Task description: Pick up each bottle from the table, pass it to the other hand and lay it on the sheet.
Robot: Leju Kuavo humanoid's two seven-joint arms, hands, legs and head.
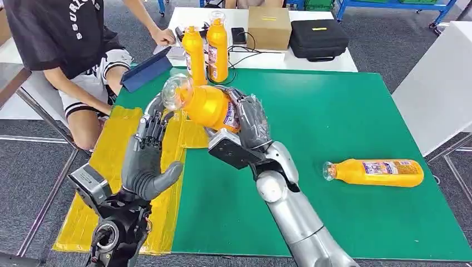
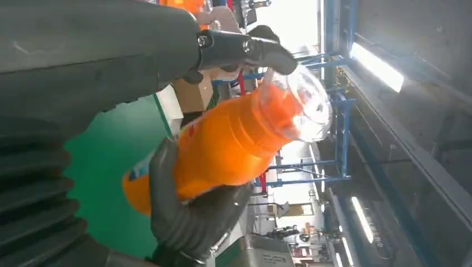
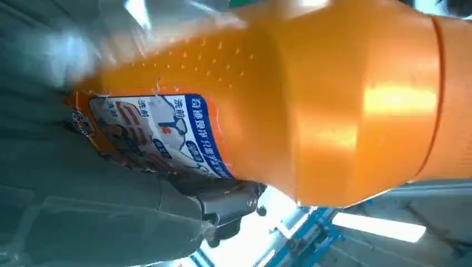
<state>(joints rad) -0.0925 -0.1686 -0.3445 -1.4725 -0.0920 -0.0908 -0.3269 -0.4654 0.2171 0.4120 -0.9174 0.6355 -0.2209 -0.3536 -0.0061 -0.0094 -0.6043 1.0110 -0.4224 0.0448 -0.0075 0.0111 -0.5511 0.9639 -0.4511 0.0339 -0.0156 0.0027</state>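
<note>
While the right robot hand (image 1: pixel 245 119) clamps the body of an orange bottle (image 1: pixel 209 105) above the surface (image 1: pixel 334 122), the bottle lies tilted in the air with its clear cap (image 1: pixel 177 92) pointing toward the left robot hand (image 1: pixel 147 156). That left robot hand is raised beside the cap with its fingers spread apart, fingertips (image 1: pixel 158 117) close to the cap; the left wrist view shows one dark fingertip at the cap's rim, though whether it actually touches I cannot tell.

A green mat covers the surface, and a yellow sheet (image 1: pixel 117 150) runs along its left edge (crinkled, partly under the left arm). A second orange bottle (image 1: pixel 374 172) lies on its side on the green at the right, well apart from both hands. Two more orange bottles (image 1: pixel 207 49) stand upright at the far edge.

Beyond, a white table (image 1: pixel 334 61) carries a cardboard box (image 1: pixel 269 26) and a black case (image 1: pixel 318 39). A seated person (image 1: pixel 72 50) is at the far left, one hand on that table, near a blue tablet (image 1: pixel 146 69). Grey carpet lies around.
</note>
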